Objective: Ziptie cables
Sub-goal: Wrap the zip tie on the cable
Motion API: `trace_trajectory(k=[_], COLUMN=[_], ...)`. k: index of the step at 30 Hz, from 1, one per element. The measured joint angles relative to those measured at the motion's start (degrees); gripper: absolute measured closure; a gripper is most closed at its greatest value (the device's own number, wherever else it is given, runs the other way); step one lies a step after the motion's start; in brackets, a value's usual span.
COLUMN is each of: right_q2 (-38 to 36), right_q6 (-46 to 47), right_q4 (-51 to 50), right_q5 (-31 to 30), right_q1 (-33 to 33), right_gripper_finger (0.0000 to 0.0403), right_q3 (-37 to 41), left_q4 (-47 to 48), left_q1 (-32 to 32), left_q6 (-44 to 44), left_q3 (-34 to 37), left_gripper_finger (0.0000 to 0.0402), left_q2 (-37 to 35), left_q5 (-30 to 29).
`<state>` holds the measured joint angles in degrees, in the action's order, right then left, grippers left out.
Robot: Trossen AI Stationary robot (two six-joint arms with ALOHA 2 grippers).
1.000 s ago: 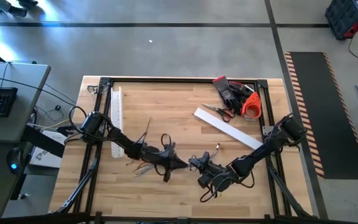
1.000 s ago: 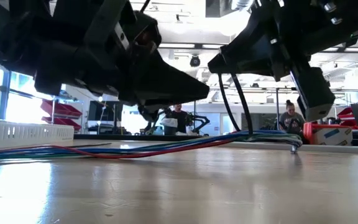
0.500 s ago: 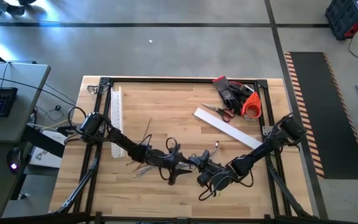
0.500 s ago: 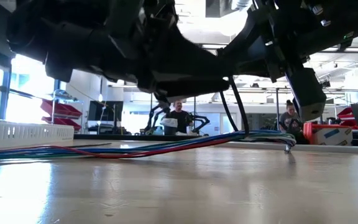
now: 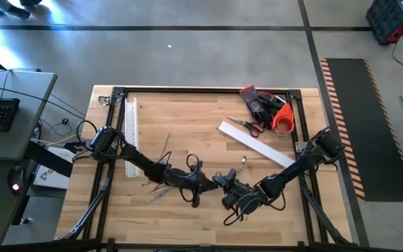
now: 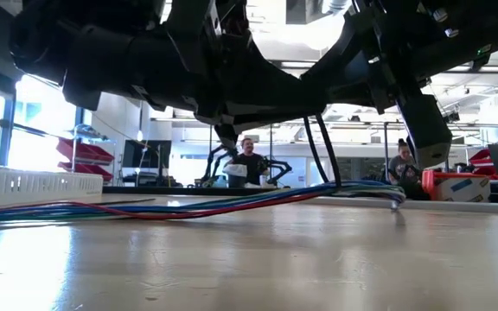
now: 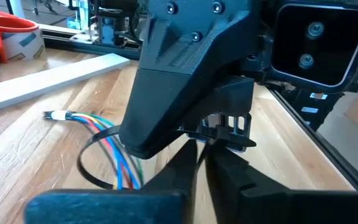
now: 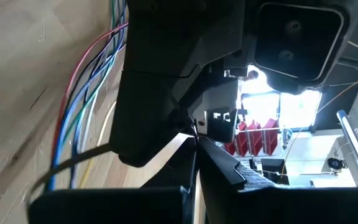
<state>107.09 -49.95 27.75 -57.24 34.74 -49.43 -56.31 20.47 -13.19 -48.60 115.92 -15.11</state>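
The cables (image 5: 166, 183), a limp bunch of blue, red and grey wires, lie across the near middle of the table, and their taped end (image 7: 58, 116) rests on the wood. A thin dark ziptie (image 7: 95, 163) loops round them, and in the low view its two strands (image 6: 325, 155) rise from the bunch to the grippers. My left gripper (image 5: 210, 183) and right gripper (image 5: 224, 185) meet tip to tip just above the cables. Both are shut, each on an end of the ziptie. My left gripper pinches the ziptie at its fingertips (image 7: 191, 163), coming nearly level from the table's left. The right gripper's body stands close in front and hides which part it has. The loop hangs below, round the cables. My right gripper pinches the ziptie between its fingertips (image 8: 199, 144), coming nearly level from the table's right. One strand (image 8: 79, 160) runs from there down round the cables. The left gripper's body hides the exact place of contact.
A white slotted duct (image 5: 130, 129) lies along the left side, and a white flat strip (image 5: 254, 145) lies at the right middle. Scissors (image 5: 247, 126), dark gloves (image 5: 257, 103) and an orange tape roll (image 5: 283, 120) sit at the far right corner. People stand in the room beyond (image 6: 249, 164).
My left gripper has gone toward the table's right edge and a little up, until its tip met the right gripper's tip; since half a second ago it has kept still. The cables' right end has shifted slightly to the left in the low view.
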Motion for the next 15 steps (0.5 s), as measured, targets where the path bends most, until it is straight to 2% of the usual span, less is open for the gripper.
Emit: trace_trajectory(k=[7, 15], right_q2=[0.00, 0.02], right_q6=[-0.77, -1.76], right_q4=[0.00, 0.42], right_q5=[-0.04, 1.44], right_q1=[0.57, 1.97], right_gripper_finger=[0.0403, 0.0403], right_q3=[0.00, 0.00], left_q4=[-0.07, -0.61], left_q1=[-0.05, -1.81], left_q6=[-2.13, -5.36], left_q3=[0.00, 0.02], left_gripper_finger=[0.0401, 0.0401], left_q2=[0.00, 0.00], left_q5=[-0.07, 4.95])
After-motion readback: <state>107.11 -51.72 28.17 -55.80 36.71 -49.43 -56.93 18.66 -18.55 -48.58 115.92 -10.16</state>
